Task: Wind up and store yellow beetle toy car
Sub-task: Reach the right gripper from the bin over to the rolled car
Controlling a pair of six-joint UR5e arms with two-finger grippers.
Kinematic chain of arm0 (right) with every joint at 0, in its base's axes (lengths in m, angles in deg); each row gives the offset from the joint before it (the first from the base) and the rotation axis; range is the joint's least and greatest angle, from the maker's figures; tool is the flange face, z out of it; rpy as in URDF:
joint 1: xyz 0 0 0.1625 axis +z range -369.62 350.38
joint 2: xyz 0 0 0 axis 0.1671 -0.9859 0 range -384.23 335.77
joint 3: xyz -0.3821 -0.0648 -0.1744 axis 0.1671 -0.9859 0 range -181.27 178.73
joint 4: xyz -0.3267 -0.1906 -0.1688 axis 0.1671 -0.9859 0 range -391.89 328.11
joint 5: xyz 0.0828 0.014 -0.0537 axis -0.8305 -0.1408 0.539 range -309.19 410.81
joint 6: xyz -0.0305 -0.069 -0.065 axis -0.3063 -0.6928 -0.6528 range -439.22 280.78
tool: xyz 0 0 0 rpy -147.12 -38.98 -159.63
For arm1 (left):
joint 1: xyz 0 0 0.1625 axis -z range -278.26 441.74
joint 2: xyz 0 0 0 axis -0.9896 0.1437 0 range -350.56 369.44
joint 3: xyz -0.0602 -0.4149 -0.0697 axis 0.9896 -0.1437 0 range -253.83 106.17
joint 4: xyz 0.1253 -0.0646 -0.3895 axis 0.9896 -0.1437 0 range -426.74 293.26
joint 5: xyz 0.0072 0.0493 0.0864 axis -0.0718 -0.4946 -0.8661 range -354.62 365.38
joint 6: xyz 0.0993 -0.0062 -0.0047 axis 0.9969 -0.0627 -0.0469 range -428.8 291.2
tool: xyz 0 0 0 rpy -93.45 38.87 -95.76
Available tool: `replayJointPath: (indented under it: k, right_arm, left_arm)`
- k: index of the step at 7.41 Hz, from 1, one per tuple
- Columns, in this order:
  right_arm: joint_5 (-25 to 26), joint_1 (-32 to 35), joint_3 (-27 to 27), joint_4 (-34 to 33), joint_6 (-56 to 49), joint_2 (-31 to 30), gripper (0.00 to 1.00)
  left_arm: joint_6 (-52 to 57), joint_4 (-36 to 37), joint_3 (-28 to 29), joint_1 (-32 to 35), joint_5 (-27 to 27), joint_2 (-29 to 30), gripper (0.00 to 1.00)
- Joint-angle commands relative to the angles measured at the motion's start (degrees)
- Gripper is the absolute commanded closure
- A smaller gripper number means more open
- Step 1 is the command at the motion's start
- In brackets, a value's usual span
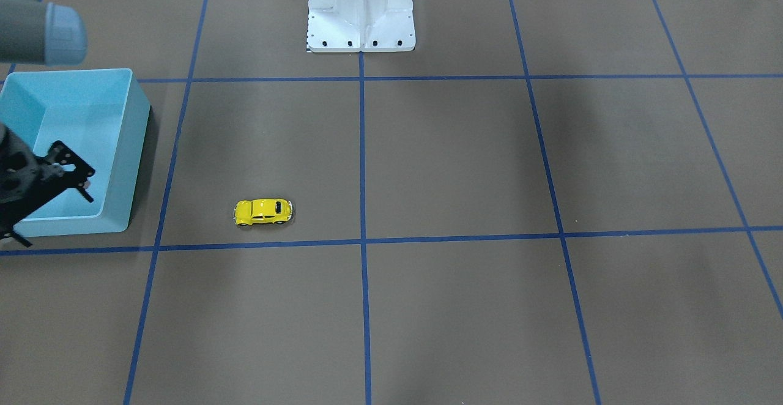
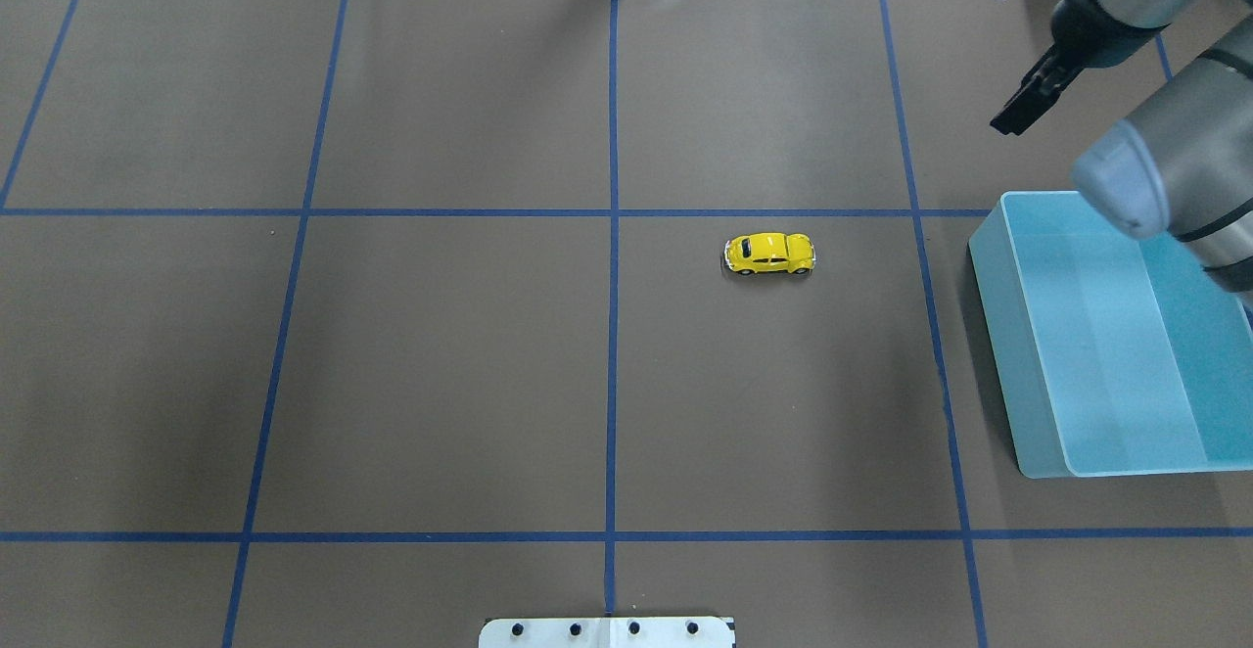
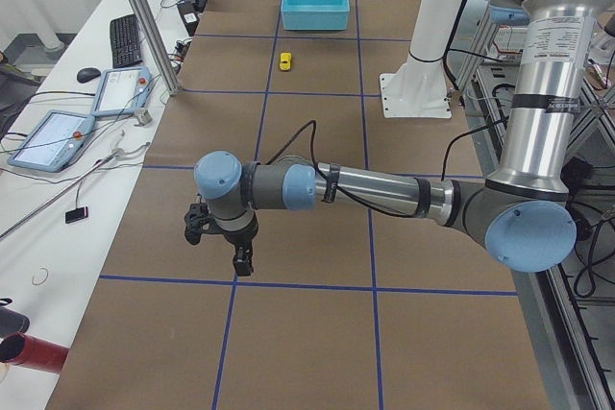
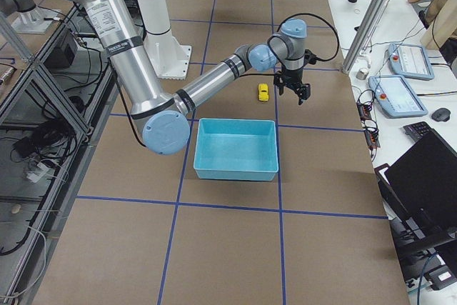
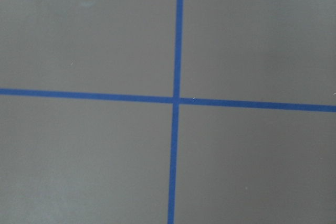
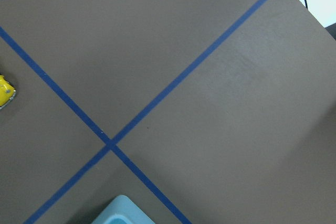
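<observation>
Tiny yellow beetle-shaped toy car point(image 2: 769, 254) stands on brown worktop point(image 2: 440, 364), left of light blue plastic bin point(image 2: 989, 266), free for grasping; right hand point(image 4: 296, 93) hovers beyond bin, fingers wide, likely readying; left hand point(image 3: 219, 249) parked far off, gap unreadable.

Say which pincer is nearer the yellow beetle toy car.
Right. The right pincer hovers close to the yellow beetle toy car; the left pincer hangs far away, at the other end of the table.

Bright, even light and sharp pictures. In the overhead view a soft gray shadow lies on the table point(image 2: 127, 384) at 8 o'clock.
</observation>
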Motion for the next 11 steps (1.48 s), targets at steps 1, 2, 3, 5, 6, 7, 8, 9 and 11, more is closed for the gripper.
replayJointPath:
  k: [1,2,3,5,6,7,8,9,11]
  right_arm:
    - [1.13,-5.51,0.19,-0.12,-0.37,1.41,0.00]
    - [0.70,-6.84,1.23,0.06,-0.63,0.64,0.00]
    - [-0.79,-9.72,0.54,0.23,-0.81,0.98,0.00]
    - [-0.37,-14.82,1.24,0.32,-0.63,2.46,0.00]
    - [3.99,-16.50,1.76,0.15,-0.64,4.13,0.00]
    - [8.99,-20.61,1.33,0.32,-0.72,4.14,0.00]
    - [10.96,-22.65,0.81,0.93,-0.64,5.80,0.00]
    - [11.06,-22.06,1.06,1.37,-0.81,4.86,0.00]
    - [14.38,-22.58,-0.85,4.34,-3.34,4.67,0.00]
  left_arm:
    - [-1.64,-0.02,-0.19,0.60,0.20,-1.96,0.00]
    - [-2.87,0.07,-0.02,0.60,0.20,-1.97,0.00]
    - [-2.88,-0.02,0.50,0.60,0.20,-1.97,0.00]
    - [-3.75,-2.73,2.96,0.60,0.29,-1.97,0.00]
    - [-4.02,-2.74,3.14,0.51,0.20,-1.53,0.00]
    - [-4.03,-2.74,2.97,0.34,0.20,-1.00,0.00]
    - [-3.59,-2.83,3.14,0.33,0.12,-1.17,0.00]
    - [-3.50,-2.92,2.53,0.16,0.20,-1.17,0.00]
    - [-3.68,-4.76,2.62,0.16,0.20,-1.88,0.00]
